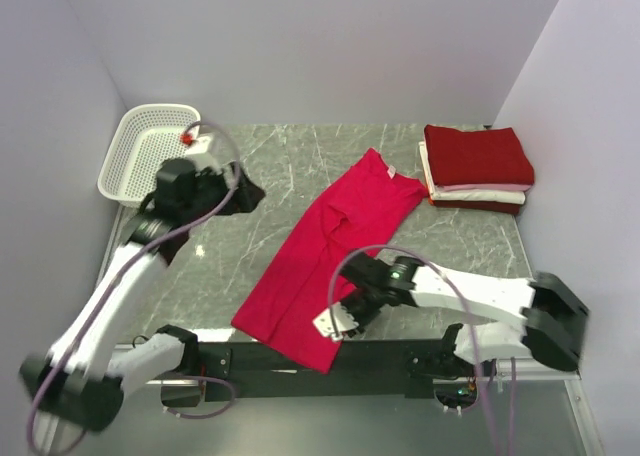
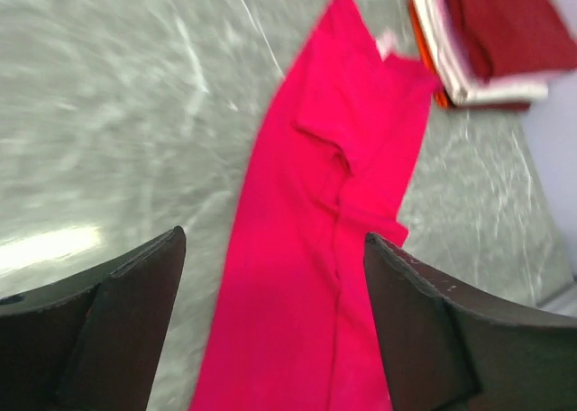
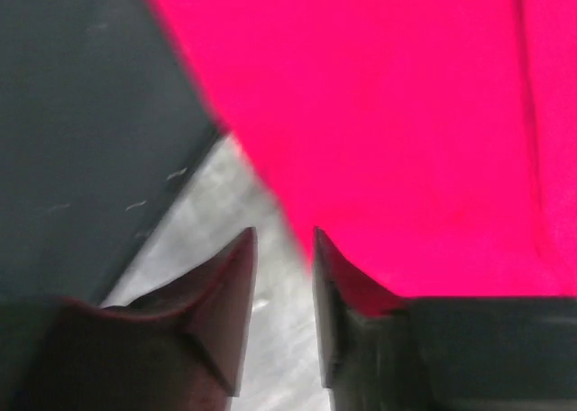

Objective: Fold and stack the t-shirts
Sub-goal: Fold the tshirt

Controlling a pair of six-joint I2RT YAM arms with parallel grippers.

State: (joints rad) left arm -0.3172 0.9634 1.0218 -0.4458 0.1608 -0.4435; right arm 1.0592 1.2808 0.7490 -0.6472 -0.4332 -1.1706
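Note:
A bright pinkish-red t-shirt (image 1: 320,246) lies folded lengthwise into a long strip, running diagonally from the back middle of the table to its front edge. At the back right sits a stack with a folded crimson t-shirt (image 1: 477,154) on top of a folded white t-shirt (image 1: 470,189). My left gripper (image 1: 250,191) hangs open above the table's left side, looking down along the pink shirt (image 2: 315,249) with nothing between its fingers. My right gripper (image 1: 330,326) is low by the shirt's near hem (image 3: 388,114). Its jaws stand a narrow gap apart with only bare table between them.
A white lattice basket (image 1: 145,146) stands at the back left corner. The dark front rail (image 1: 300,356) runs just beyond the table edge, close to my right gripper (image 3: 282,232). Walls close in on the left, back and right.

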